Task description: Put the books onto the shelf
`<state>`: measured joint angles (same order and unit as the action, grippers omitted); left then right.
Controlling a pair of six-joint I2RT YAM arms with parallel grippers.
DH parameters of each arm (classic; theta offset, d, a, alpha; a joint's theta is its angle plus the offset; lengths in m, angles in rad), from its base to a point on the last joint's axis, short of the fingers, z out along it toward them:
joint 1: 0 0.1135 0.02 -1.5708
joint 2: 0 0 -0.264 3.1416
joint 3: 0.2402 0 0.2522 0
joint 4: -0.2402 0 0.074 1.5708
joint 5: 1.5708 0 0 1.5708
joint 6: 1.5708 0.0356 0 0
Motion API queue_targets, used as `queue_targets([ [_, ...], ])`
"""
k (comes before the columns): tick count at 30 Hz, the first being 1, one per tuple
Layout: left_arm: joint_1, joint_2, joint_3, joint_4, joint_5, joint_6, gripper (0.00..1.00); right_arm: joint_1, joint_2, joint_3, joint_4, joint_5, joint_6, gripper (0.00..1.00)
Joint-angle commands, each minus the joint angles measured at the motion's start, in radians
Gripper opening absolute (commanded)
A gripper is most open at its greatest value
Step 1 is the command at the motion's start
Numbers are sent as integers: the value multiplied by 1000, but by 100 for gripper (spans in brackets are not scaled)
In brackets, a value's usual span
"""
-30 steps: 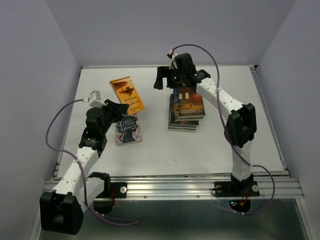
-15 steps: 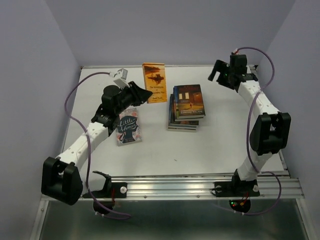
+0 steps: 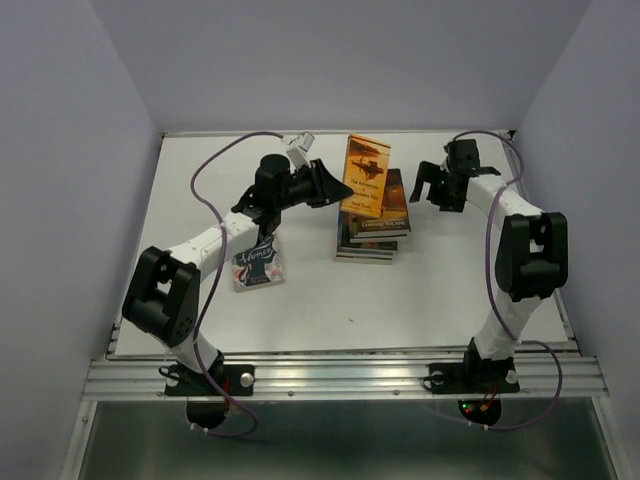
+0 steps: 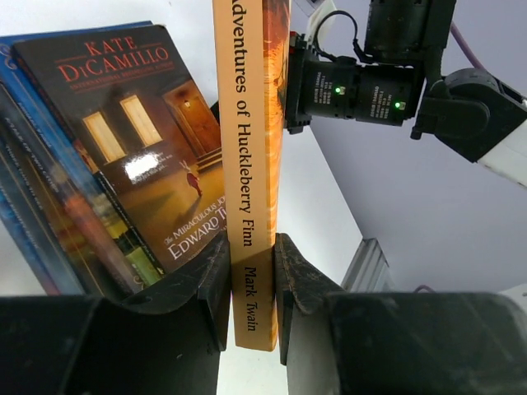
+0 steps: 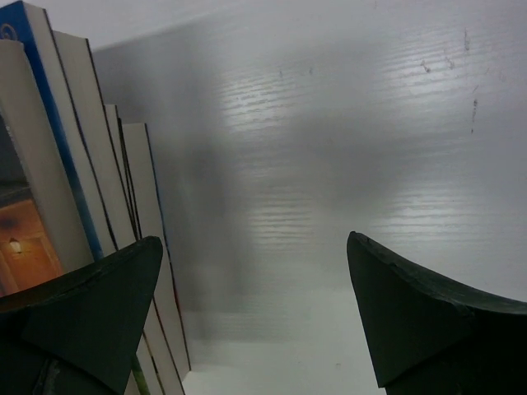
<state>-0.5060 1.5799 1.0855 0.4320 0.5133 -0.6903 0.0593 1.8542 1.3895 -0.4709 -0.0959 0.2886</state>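
My left gripper (image 3: 333, 186) (image 4: 251, 247) is shut on the spine of an orange book (image 3: 366, 176) (image 4: 247, 164), "Adventures of Huckleberry Finn". The book is held in the air above a stack of books (image 3: 372, 228) (image 4: 123, 148) in the middle of the table. The stack's top cover reads "Kate DiCamillo". My right gripper (image 3: 432, 190) (image 5: 255, 247) stands open just right of the stack (image 5: 90, 189), empty, facing it. A dark blue "Little Women" book (image 3: 258, 264) lies flat to the left, under the left arm. The shelf is out of view.
The white table (image 3: 440, 290) is enclosed by grey walls at the back and both sides. A metal rail (image 3: 340, 375) with the arm bases runs along the near edge. The right arm's wrist (image 4: 362, 82) shows just behind the held book in the left wrist view.
The left gripper has carried the orange book from the table's left rear rightward to the stack. The right arm swung off the stack to the far right, then came back beside it.
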Motion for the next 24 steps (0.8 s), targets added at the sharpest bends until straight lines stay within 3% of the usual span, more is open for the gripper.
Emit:
queue_targets([
  [1, -14, 3, 86, 154, 56, -46, 0, 22, 11, -26, 41, -21, -28, 100],
  [20, -31, 137, 137, 179, 122, -133, 0, 97, -49, -110, 60, -27, 1, 100],
  [24, -31, 163, 122, 180, 129, -153, 0, 106, -53, -118, 81, -114, 10, 100],
])
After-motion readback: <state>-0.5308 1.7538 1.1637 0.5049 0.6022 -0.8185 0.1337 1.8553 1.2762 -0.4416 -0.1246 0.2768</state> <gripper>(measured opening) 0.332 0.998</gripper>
